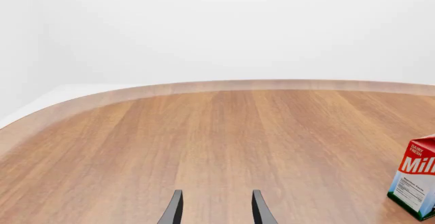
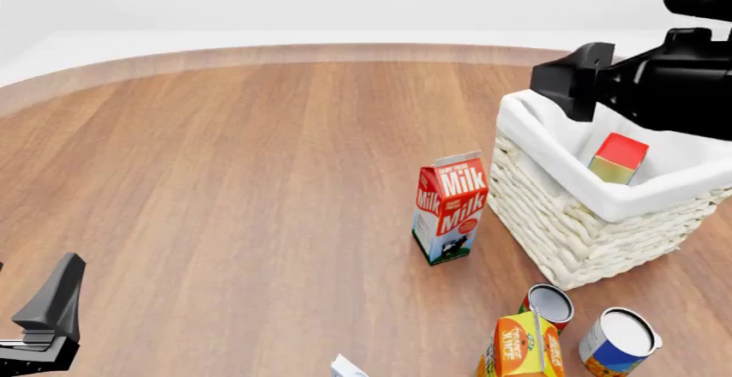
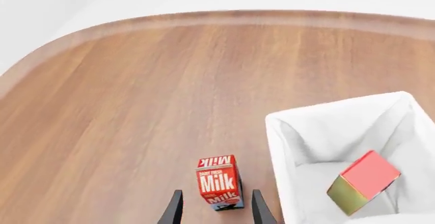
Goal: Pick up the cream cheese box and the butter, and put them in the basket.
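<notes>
The butter point(image 2: 619, 158) lies tilted inside the basket point(image 2: 572, 223), showing a red face and a yellowish side; it also shows in the right wrist view point(image 3: 363, 180). My right gripper point(image 3: 217, 196) hovers open and empty high above the table beside the basket's rim point(image 3: 286, 127), and its arm point(image 2: 652, 81) crosses over the basket. Only a white and pale blue corner of the cream cheese box point(image 2: 349, 367) shows at the front edge. My left gripper point(image 1: 217, 196) is open over bare wood, low at the near left point(image 2: 48, 317).
A red Milk carton point(image 2: 450, 207) stands upright left of the basket, also seen in the wrist views point(image 1: 416, 183) point(image 3: 219, 182). An orange juice carton point(image 2: 520, 347) and two cans point(image 2: 550, 304) point(image 2: 619, 341) stand in front of the basket. The table's curved far edge point(image 2: 343, 51) runs across the back.
</notes>
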